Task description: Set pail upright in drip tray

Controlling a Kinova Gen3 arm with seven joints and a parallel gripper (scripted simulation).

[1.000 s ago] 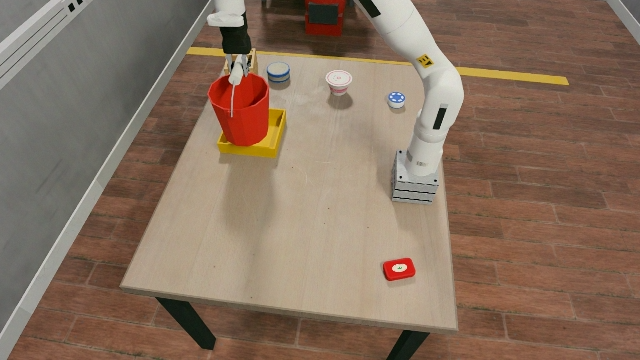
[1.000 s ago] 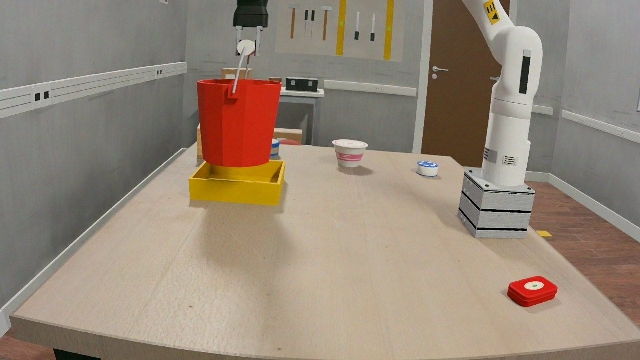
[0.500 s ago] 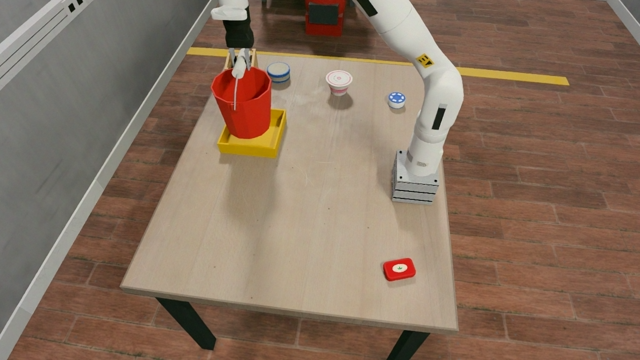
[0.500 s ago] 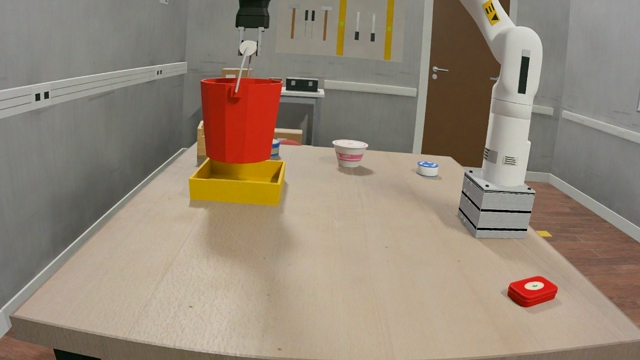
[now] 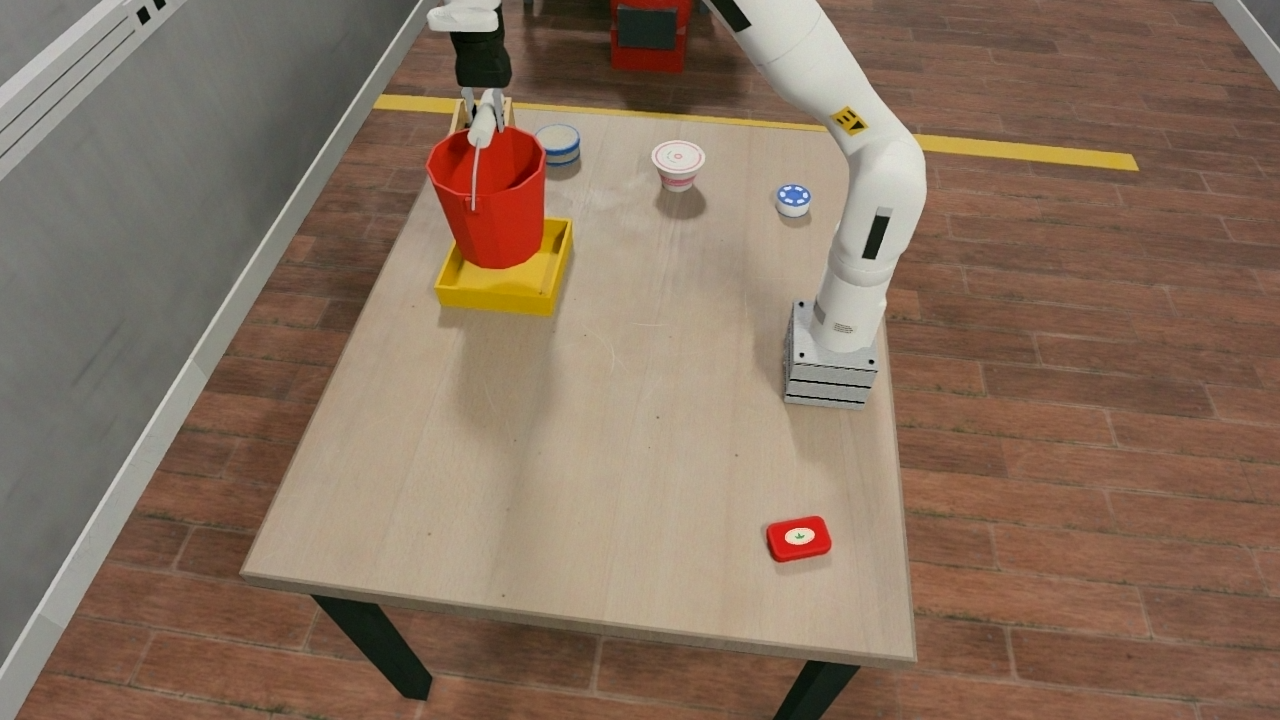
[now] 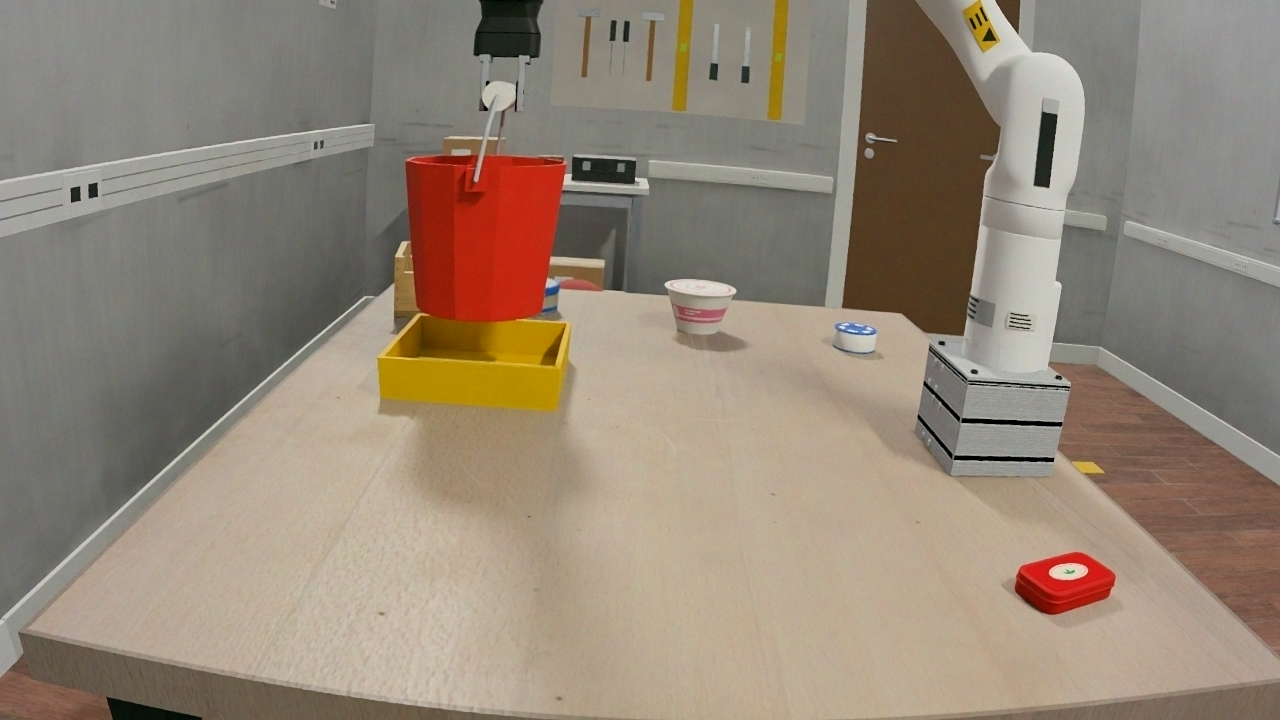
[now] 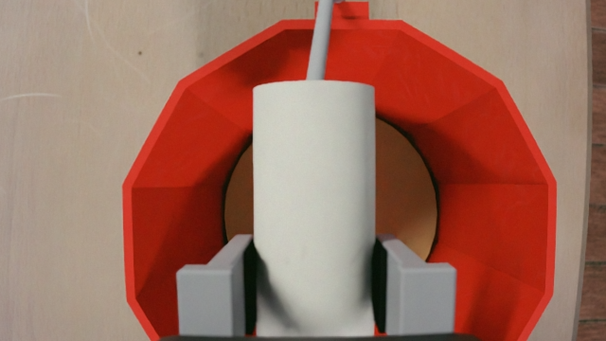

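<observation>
The red pail (image 5: 487,201) hangs upright by its wire bail. My gripper (image 5: 484,122) is shut on the white handle grip (image 7: 313,204) of the pail. The pail (image 6: 483,235) hangs above the yellow drip tray (image 6: 476,360), its base well above the tray's rim and clear of the tray's floor. In the top view the pail covers the back part of the tray (image 5: 506,270). In the wrist view I look down into the pail (image 7: 478,156); the tray is hidden under it.
A wooden box (image 6: 407,279) stands behind the tray at the table's far left corner. A blue-and-white tub (image 5: 558,143), a white cup with red marks (image 5: 677,164) and a small blue-topped disc (image 5: 793,199) sit along the back. A red tin (image 5: 798,538) lies near the front right. The arm's base (image 5: 830,358) stands at the right.
</observation>
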